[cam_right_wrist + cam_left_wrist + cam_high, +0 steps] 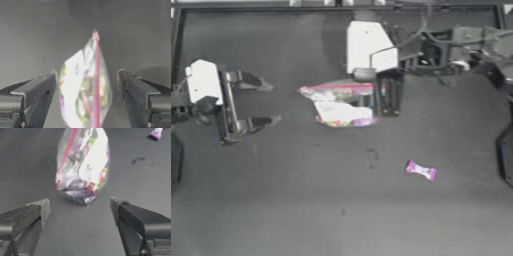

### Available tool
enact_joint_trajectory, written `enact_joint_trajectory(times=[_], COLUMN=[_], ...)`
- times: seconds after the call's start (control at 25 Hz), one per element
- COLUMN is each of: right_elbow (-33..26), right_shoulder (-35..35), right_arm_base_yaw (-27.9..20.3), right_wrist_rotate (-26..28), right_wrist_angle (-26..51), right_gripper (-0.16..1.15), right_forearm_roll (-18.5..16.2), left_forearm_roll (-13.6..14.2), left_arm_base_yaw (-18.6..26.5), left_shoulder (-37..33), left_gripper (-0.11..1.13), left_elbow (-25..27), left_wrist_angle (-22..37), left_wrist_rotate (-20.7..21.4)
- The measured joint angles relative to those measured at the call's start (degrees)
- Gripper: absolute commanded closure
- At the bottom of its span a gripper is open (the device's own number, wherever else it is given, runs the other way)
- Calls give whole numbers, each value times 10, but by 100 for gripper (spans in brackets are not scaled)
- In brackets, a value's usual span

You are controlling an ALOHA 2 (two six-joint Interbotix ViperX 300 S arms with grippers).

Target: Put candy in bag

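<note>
The bag [339, 105] lies a little behind the table's centre, a clear zip pouch with a pink strip along its mouth and colourful contents. My right gripper [386, 97] reaches in from the back right and hangs over the bag's right end. In the right wrist view the bag [85, 95] sits between the open jaws of the right gripper [87, 77], apart from both. My left gripper [263, 103] stands open at the left, facing the bag [83, 165] across a gap. The candy [421, 170], pink with a pale middle, lies alone on the table toward the front right; it also shows as the candy [156, 133] beyond the bag.
The dark table [304, 200] is bordered by a raised rail along its far edge [338, 7]. The right arm's body [471, 47] fills the back right corner. A dark fixture [507, 155] stands at the right edge.
</note>
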Motion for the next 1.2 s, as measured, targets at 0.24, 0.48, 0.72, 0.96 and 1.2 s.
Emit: enact_joint_trajectory(times=[0.24, 0.48, 0.72, 0.96, 1.2], right_elbow=[-41, -69, -106, -157, -195], right_shoulder=[44, 79, 120, 171, 207], right_arm_base_yaw=[-3, -3, -4, -6, -7], right_wrist_rotate=[-20, -35, -55, -69, -86], right_wrist_angle=[24, 28, 42, 74, 94], right_gripper=[-1, -1, -1, -1, -1], right_forearm_roll=[6, 7, 7, 7, 14], left_forearm_roll=[1, 0, -4, -4, -5], left_arm_base_yaw=[17, 33, 39, 40, 40], left_shoulder=[33, 34, 53, 63, 64], left_gripper=[1, 1, 1, 1, 1], left_elbow=[-1, 11, 17, 24, 29], left_wrist_angle=[-35, -60, -64, -86, -88], left_wrist_rotate=[1, 15, 18, 18, 18])
